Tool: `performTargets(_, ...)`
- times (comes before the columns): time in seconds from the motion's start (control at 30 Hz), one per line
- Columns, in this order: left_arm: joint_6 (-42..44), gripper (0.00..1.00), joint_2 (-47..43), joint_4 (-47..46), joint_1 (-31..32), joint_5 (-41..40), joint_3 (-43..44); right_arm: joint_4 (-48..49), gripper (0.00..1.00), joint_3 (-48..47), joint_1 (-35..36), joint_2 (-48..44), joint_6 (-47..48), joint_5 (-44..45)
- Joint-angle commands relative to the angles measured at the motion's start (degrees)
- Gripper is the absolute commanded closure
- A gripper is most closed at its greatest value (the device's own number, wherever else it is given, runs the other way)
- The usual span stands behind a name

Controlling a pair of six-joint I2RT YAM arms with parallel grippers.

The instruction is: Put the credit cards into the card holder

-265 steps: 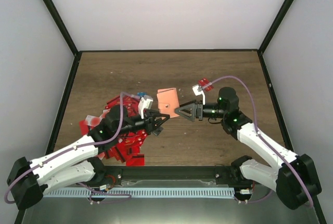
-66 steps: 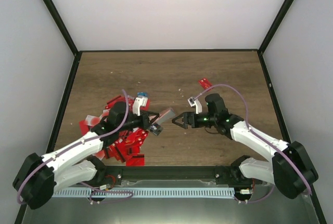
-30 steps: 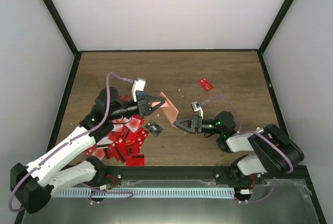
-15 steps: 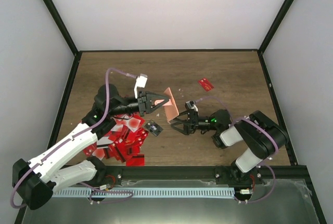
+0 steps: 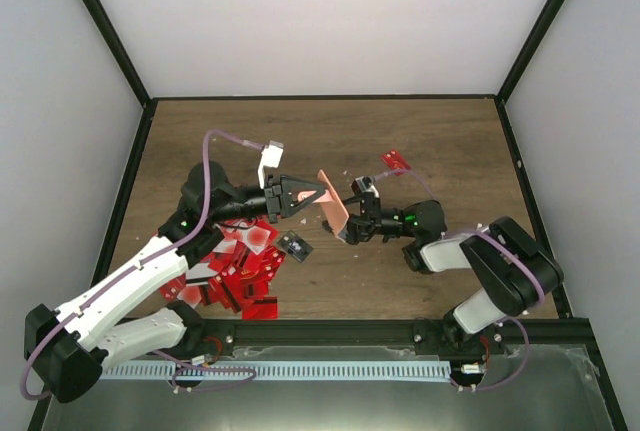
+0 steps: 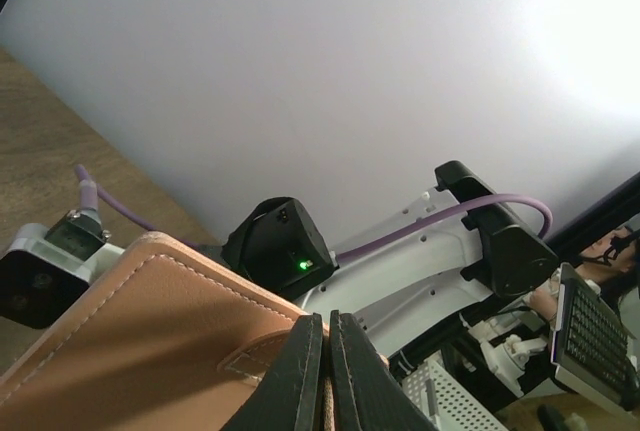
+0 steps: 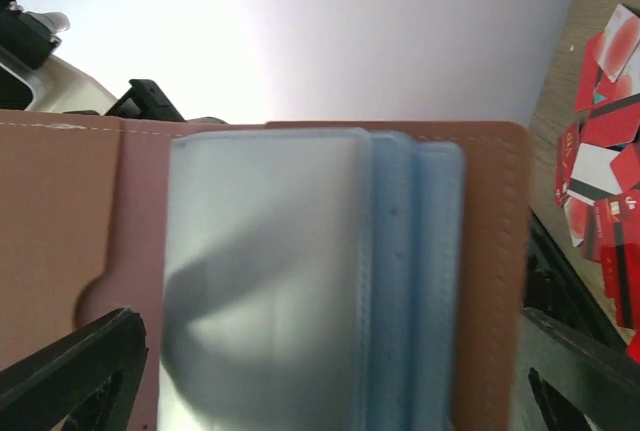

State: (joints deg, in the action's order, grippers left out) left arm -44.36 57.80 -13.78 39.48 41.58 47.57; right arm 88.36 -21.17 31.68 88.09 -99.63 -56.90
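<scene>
The card holder (image 5: 333,213), tan outside, is held up off the table, tilted on edge, with my left gripper (image 5: 303,196) shut on its rim. In the left wrist view the black fingers (image 6: 305,371) pinch the tan leather (image 6: 140,341). My right gripper (image 5: 352,227) is open right at the holder's other face. Its wrist view is filled by the holder's light blue pockets (image 7: 300,281), with a black finger (image 7: 75,371) low on each side. The credit cards (image 5: 235,269), mostly red, lie in a heap under the left arm and show at the edge (image 7: 605,211).
A lone red card (image 5: 395,161) lies behind the right arm. A dark card (image 5: 293,245) sits just right of the heap. Black frame posts and pale walls bound the brown wooden table (image 5: 300,136).
My right gripper has turned and is against the holder's open face. The left arm has lifted the holder slightly and turned it toward the right gripper.
</scene>
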Motion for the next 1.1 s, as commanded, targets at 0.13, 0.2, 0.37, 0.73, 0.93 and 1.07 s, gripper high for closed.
performTargets(0.13, 1.69, 0.96, -1.38, -0.78, 0.27, -1.16, 1.21, 20.54, 0.16, -0.58, 0.45, -4.11, -3.37, 2.07)
performTargets(0.2, 1.91, 0.96, -2.08, -0.63, 0.29, -1.68, 0.43, 19.92, 0.26, 0.06, 0.49, -4.64, -2.91, 2.34)
performTargets(0.37, 2.66, 0.96, -3.88, -0.13, 0.19, -2.8, -2.03, 12.54, 0.6, 1.76, 0.49, -6.75, 1.64, 1.71)
performTargets(0.73, 7.31, 0.96, -0.87, 1.67, -0.08, -9.97, -11.54, -61.16, 0.85, -3.58, 0.35, -27.34, 41.93, 9.35)
performTargets(0.93, 4.71, 0.96, 9.1, -9.61, -0.01, -10.93, -18.27, -81.9, 0.89, -3.63, 0.24, -29.81, 54.01, 21.97)
performTargets(1.07, 4.66, 0.96, 18.34, -15.3, 0.07, -10.55, -19.15, -85.28, 0.9, -2.74, -0.64, -24.88, 57.36, 25.3)
